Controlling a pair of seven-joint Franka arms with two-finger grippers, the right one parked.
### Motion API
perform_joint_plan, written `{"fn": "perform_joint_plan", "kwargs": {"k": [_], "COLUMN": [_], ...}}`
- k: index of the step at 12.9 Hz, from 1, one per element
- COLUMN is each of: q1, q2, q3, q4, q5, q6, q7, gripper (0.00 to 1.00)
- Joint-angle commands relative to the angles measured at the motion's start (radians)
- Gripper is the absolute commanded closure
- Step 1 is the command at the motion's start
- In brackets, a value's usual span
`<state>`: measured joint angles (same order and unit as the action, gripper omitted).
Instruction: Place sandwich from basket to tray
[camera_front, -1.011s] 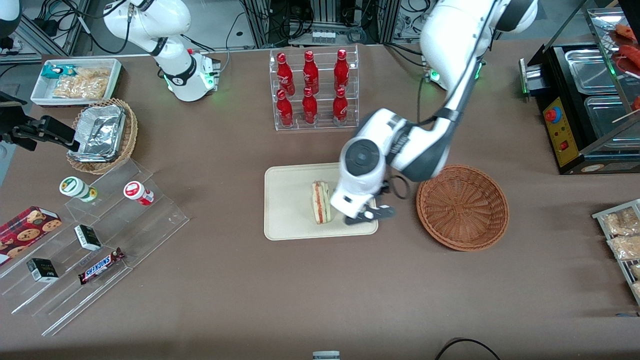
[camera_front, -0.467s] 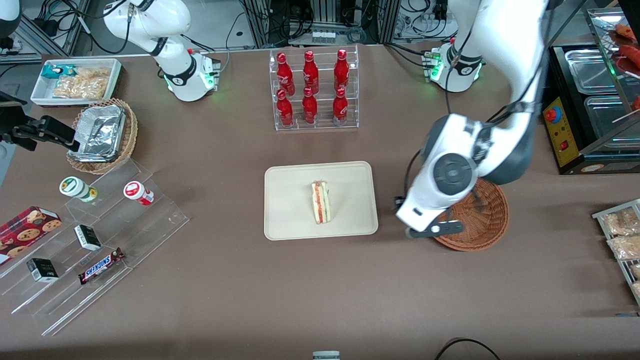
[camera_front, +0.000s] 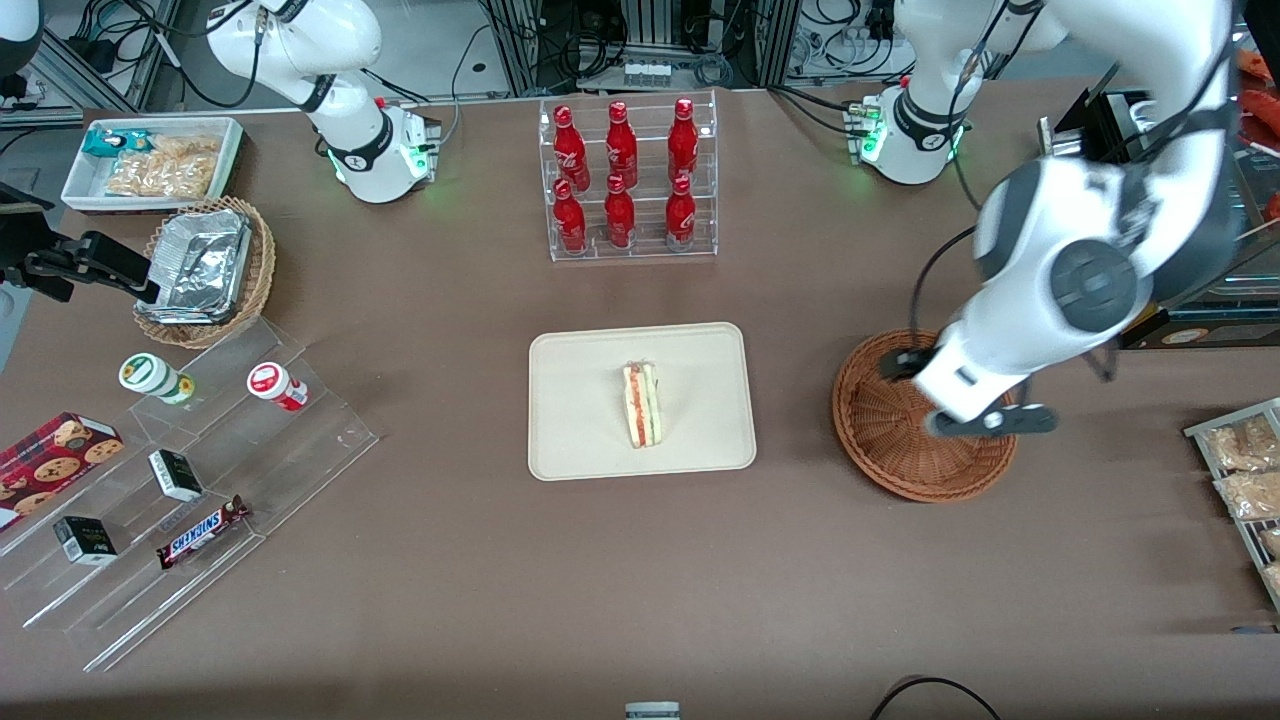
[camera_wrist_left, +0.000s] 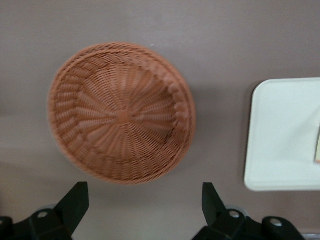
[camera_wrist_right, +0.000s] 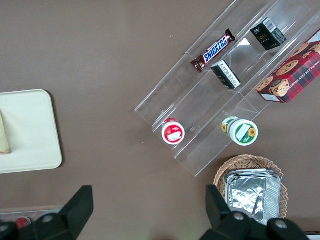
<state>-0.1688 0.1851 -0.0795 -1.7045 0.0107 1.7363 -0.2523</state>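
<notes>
Sandwich (camera_front: 641, 404) lies on the tray (camera_front: 580, 440) at mid-worktop, the basket (camera_front: 890, 450) holds nothing, and the tool (camera_wrist_left: 145, 210), open, hangs above the basket: nothing placed there.

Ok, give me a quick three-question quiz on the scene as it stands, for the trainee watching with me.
1. True or false: the sandwich lies on the tray.
2. Multiple choice: the left arm's hand is (A) shut on the sandwich, (B) open above the reddish-brown basket, (C) resting on the tray.
3. Fill in: the rack of red bottles stands ____ from the front camera than the tray.

Key:
1. True.
2. B. The wrist view shows the fingers spread apart, nothing between them, and nothing in the basket.
3. Farther.
</notes>
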Motion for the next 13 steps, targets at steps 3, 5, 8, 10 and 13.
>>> {"fn": "perform_joint_plan", "kwargs": {"k": [3,5,8,10,13], "q1": [0.143,0.149,0.144,0.141,0.137], "q2": [-0.225,-0.230,-0.227,-0.222,-0.220], "q3": [-0.060,-0.025,0.036,0.081,0.128], "q4": [-0.104,-0.034,0.035,0.054,0.071], "q5": [0.032,0.034,0.035,0.031,0.020], "q6": [-0.113,-0.184,-0.201,-0.201,-0.198], "q7": [0.195,0.246,0.252,0.304,0.343], "gripper": [0.00,0.00,0.00,0.00,0.00]}}
